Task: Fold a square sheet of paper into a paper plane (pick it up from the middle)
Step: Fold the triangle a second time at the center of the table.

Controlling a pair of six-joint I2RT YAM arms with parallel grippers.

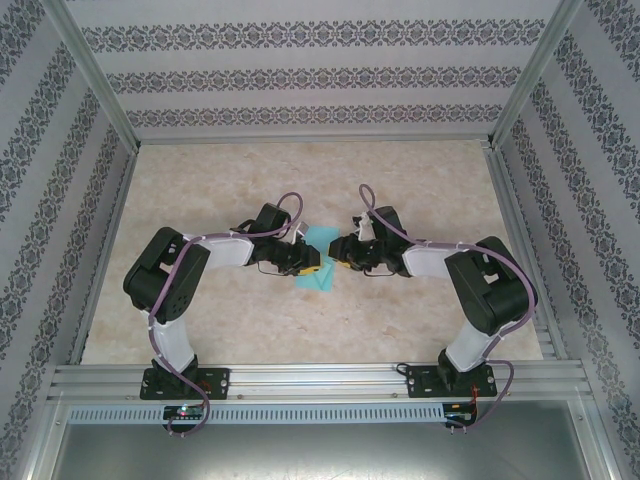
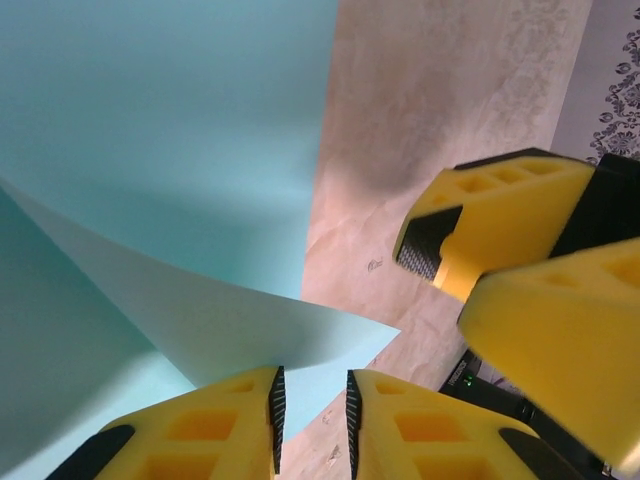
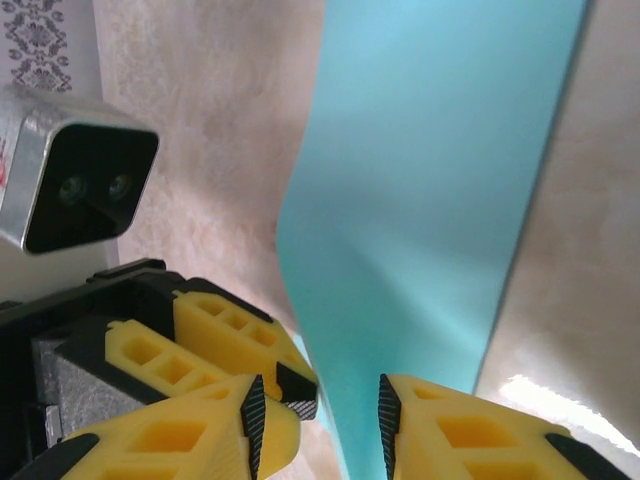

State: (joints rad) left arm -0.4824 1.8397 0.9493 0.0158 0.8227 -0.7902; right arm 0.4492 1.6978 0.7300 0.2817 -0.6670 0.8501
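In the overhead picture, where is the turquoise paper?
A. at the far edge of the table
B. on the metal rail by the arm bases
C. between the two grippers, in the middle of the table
C: the turquoise paper lies right between the left gripper and the right gripper, which face each other.

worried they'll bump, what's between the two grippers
The square sheet of paper, partly folded. The top view shows it in the narrow gap between left gripper and right gripper; both wrist views show it entering the open jaws.
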